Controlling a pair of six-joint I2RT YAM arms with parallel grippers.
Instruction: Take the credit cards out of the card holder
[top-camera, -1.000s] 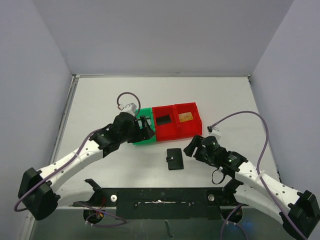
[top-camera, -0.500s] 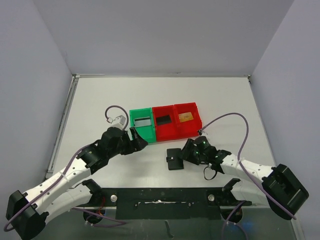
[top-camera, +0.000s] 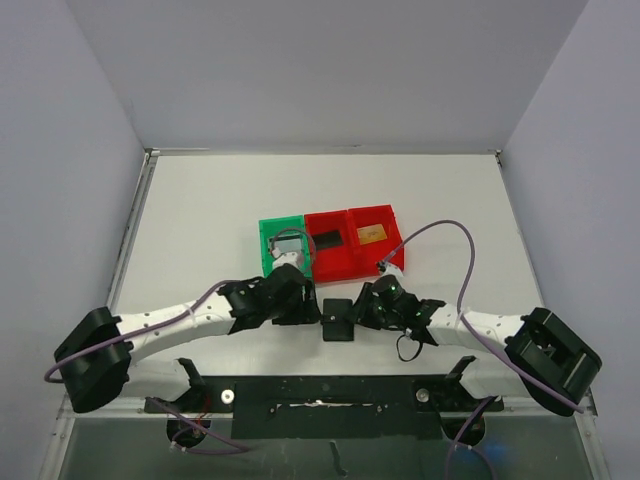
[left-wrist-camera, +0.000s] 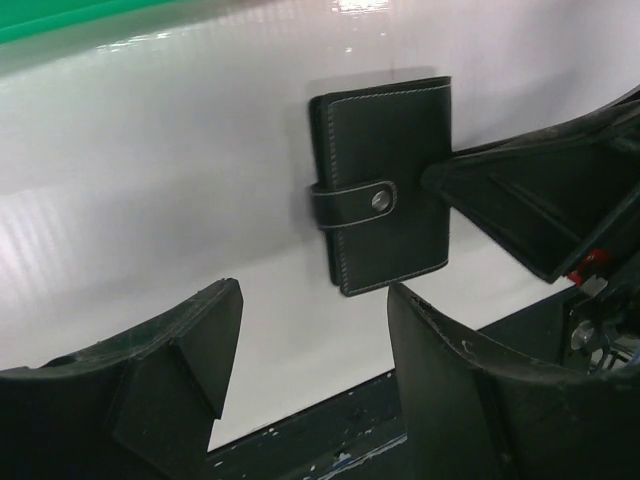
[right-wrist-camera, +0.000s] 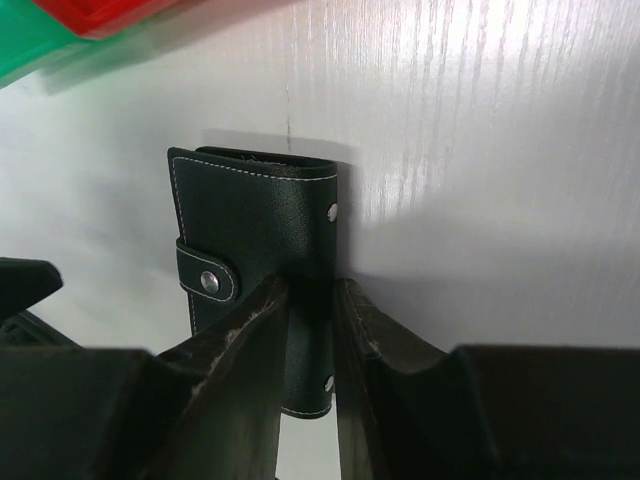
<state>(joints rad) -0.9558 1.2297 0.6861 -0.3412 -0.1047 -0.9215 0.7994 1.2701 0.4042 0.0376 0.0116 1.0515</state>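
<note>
Top external view has the left arm stretched low over the white surface, reaching in toward the middle. At its tip the left hand is open, with its two black fingers wide apart and the card holder showing just past the gap. Behind this hand sits a green bin with a greyish card lying flat inside. The card holder lies flat on the surface near the front edge, between the two hands and in front of the bins. It is black and folded shut, with its little tab snapped across the front. Behind it are two red bins joined side by side, touching the green one. A black card lies in the left red bin and a tan-gold card lies in the right one. Next comes the right hand. Its fingers are pulled close together with only a thin gap, and their tips sit at the right edge of the card holder. I cannot tell if they really pinch it or only press on it. The right arm runs low toward the near right corner.
</note>
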